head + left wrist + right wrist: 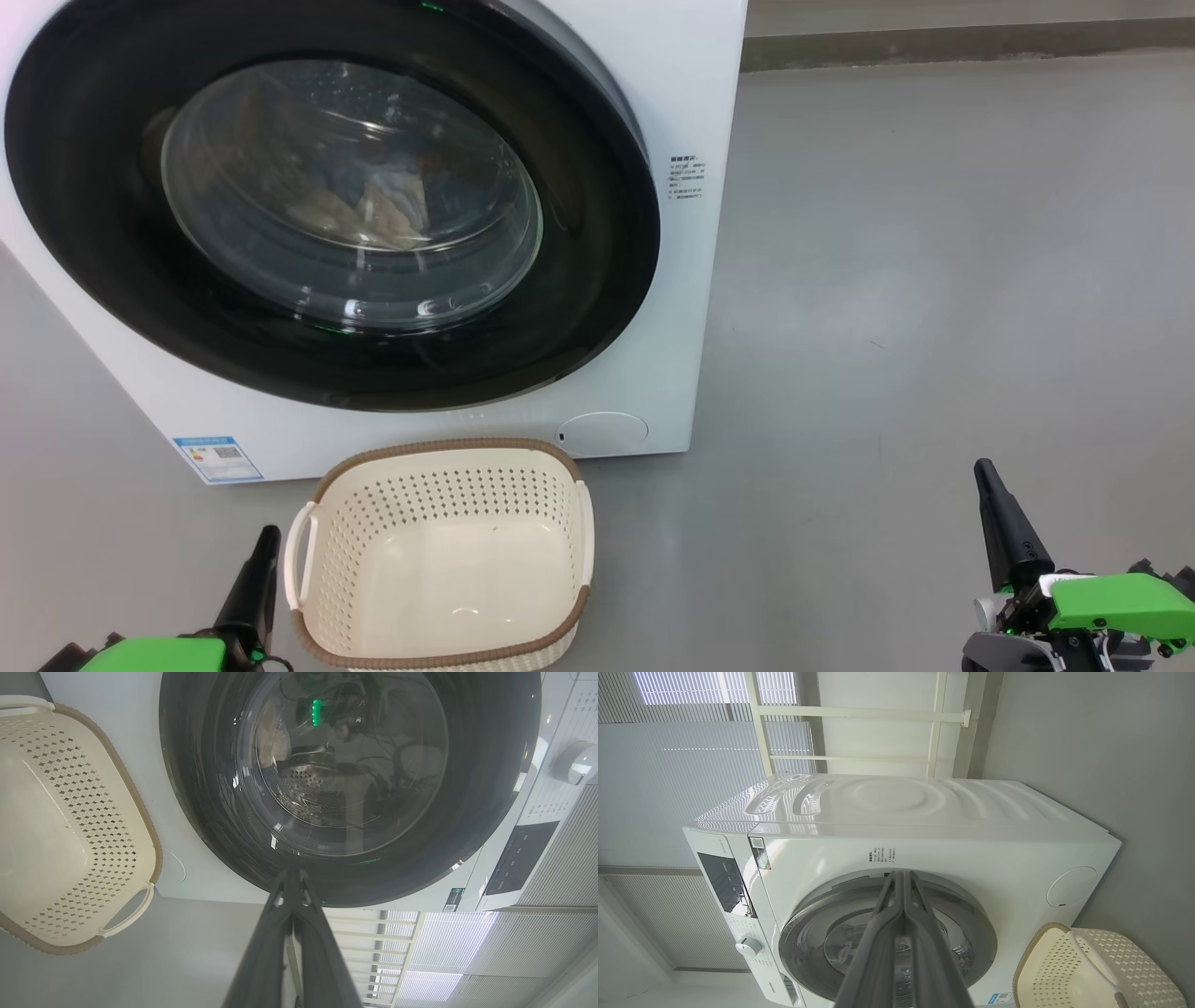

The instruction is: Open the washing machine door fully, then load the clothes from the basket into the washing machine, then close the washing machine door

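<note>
Left gripper [270,534] closed tight, just beside basket [448,495]

Head view: high, looking down, close on washing machine [695,308], basket [448,504]. Wrist views rolled sideways, low, share both.

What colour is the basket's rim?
Brown, woven-look; the basket rim shows best in the head view.

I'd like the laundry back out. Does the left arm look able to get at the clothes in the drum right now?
Probably not. The washing machine door looks shut, with the clothes behind its glass. The left end effector, closed, sits low beside the basket; the door must open first.
</note>
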Available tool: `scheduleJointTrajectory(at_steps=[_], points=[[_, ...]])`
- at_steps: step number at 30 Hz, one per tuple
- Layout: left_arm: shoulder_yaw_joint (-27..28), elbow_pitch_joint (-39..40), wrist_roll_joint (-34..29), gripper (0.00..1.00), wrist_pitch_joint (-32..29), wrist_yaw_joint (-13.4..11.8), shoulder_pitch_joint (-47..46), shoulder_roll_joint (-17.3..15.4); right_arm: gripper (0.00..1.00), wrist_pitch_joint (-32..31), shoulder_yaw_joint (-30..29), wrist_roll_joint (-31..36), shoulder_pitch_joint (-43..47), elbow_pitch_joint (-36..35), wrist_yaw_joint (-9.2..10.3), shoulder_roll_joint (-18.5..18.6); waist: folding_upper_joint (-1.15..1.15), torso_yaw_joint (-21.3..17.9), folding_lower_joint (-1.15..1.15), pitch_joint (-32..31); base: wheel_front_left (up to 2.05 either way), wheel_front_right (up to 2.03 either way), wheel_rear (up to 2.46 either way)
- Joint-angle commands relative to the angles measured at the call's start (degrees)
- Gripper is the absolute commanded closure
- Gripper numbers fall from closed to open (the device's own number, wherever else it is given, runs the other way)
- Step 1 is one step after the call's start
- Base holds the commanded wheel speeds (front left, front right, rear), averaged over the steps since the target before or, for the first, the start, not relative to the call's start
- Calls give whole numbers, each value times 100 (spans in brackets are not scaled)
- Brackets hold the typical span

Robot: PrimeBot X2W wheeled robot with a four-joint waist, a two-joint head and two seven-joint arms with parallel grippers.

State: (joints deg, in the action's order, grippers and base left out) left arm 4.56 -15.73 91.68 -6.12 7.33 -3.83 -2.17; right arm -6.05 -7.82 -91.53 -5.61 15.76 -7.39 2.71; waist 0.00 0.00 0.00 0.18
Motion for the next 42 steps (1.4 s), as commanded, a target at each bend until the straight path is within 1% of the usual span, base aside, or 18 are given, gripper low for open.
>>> scheduleJointTrajectory(at_steps=[1,42], points=[[202,168,43,100,-41,15,-236,-71,100,-44,130,-64,-58,-174,-10,17,0,0,0,0,0,0,0],[199,169,46,100,-39,15,-236,-71,100,-43,131,-64,-58,-174,-10,17,0,0,0,0,0,0,0]])
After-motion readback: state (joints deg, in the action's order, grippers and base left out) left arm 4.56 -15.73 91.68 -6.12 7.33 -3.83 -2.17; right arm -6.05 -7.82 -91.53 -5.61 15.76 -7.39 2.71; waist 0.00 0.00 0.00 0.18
